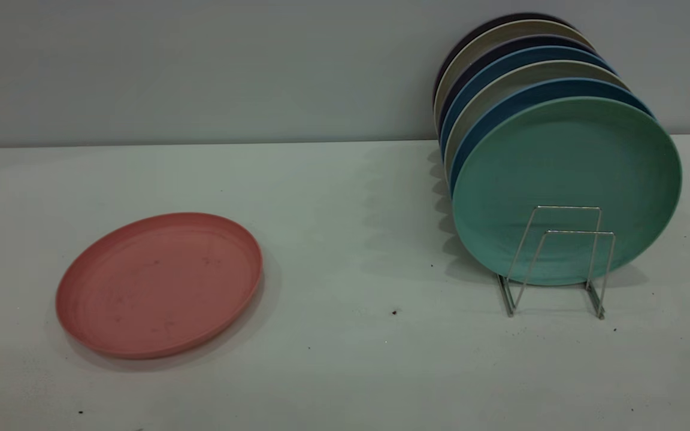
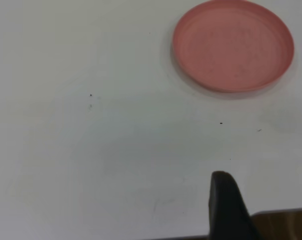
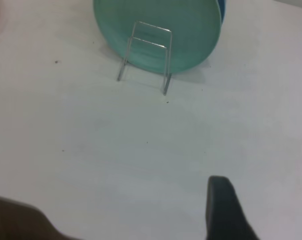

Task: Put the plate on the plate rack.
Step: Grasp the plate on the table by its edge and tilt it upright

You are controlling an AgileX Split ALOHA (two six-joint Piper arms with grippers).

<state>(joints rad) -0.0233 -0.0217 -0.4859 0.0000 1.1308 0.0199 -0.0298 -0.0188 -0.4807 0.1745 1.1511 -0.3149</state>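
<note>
Salmon-pink, the plate (image 1: 159, 285) lies flat on the white counter (image 1: 345, 251) at the 9 o'clock side, touched by nothing. Well apart, at 3 o'clock, the plate rack (image 1: 560, 263) holds a teal-green plate (image 1: 566, 173) upright at the front of a row of plates. Left gripper (image 2: 263, 210) and right gripper (image 3: 261, 210) hang above bare counter, jaws part open and empty.

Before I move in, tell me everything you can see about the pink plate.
The plate is round, shallow and matte salmon-pink, with a low raised rim and faint dark specks on its face. It looks like plastic or a similar matte composite. It lies flat, face up, on the white table, on the left side, well apart from the plate rack. Nothing rests on it and no gripper touches it.
</note>
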